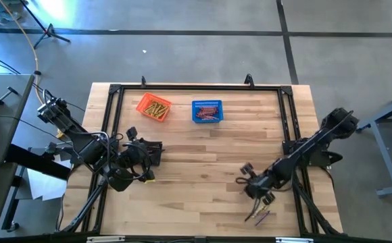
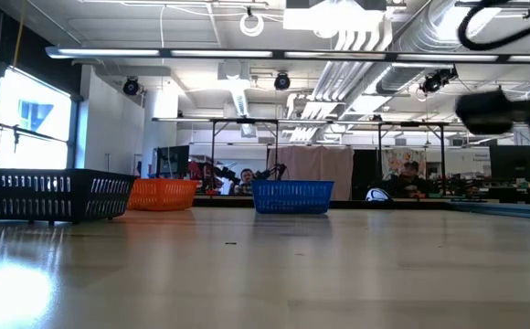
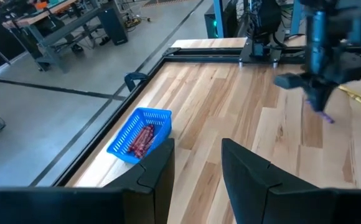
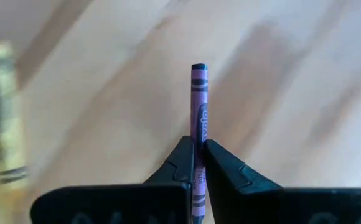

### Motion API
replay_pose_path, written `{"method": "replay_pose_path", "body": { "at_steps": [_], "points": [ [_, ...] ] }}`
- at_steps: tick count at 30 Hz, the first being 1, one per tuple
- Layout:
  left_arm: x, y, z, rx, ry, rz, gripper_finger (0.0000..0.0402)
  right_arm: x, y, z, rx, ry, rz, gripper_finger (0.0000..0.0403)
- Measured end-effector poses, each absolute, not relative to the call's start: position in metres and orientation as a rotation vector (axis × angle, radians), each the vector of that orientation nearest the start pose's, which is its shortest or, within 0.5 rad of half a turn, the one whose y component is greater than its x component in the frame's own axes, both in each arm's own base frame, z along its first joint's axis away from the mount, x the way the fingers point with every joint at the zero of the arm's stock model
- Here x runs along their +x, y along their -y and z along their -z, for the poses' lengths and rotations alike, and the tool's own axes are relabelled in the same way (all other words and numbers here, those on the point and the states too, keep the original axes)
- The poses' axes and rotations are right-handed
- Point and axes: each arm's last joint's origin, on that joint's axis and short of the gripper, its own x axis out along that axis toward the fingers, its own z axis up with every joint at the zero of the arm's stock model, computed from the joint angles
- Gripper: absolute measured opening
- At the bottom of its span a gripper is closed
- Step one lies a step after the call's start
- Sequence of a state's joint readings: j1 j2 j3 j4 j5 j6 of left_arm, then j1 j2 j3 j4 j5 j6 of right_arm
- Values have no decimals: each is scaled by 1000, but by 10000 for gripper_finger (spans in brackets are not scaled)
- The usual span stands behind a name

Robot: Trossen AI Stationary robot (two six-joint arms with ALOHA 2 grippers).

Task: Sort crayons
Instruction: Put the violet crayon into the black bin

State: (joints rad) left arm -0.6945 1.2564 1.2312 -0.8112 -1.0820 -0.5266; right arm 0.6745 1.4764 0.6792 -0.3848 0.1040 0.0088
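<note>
Over the wooden desk [image 1: 203, 162], near its front right corner, the right claw [image 4: 196, 163] is clamped on a purple crayon [image 4: 198, 102] at its lower half, a light, stiff, snappable stick, while the left claw [image 3: 196, 163] waits parted.

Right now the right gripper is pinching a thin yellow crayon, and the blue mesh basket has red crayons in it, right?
Not quite. The crayon pinched in the right gripper is a thin purple crayon, not yellow; the right wrist view shows it. The blue mesh basket does hold red crayons.
</note>
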Motion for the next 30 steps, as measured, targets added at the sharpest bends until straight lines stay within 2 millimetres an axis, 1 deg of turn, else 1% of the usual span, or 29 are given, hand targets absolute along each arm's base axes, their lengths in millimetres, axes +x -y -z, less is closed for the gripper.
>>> {"method": "replay_pose_path", "body": {
  "at_steps": [2, 4, 9, 12, 15, 18, 21, 24, 26, 30],
  "points": [
    [200, 134, -348, 143, -413, -477, 117, 202, -140, -150, -498, -1054, -462, 8],
    [200, 134, -348, 142, -414, -476, 117, 215, -127, -156, -542, -981, -419, 6],
    [200, 134, -348, 141, -418, -470, 117, 258, -87, -170, -584, -740, -310, 8],
    [199, 137, -347, 161, -444, -422, 117, 282, -62, -176, -611, -589, -236, 8],
    [197, 140, -347, 171, -445, -400, 117, 300, -41, -178, -643, -453, -179, 8],
    [194, 143, -348, 180, -434, -400, 117, 314, -23, -175, -650, -343, -147, 8],
    [193, 144, -348, 205, -420, -411, 117, 332, -2, -168, -631, -324, -114, 8],
    [193, 144, -349, 217, -414, -418, 117, 359, 18, -160, -611, -335, -107, 8],
    [193, 144, -349, 213, -408, -421, 117, 381, 28, -158, -602, -318, -112, 8],
    [193, 144, -350, 220, -388, -451, 117, 429, 41, -160, -584, -245, -133, 8]
  ]
}}
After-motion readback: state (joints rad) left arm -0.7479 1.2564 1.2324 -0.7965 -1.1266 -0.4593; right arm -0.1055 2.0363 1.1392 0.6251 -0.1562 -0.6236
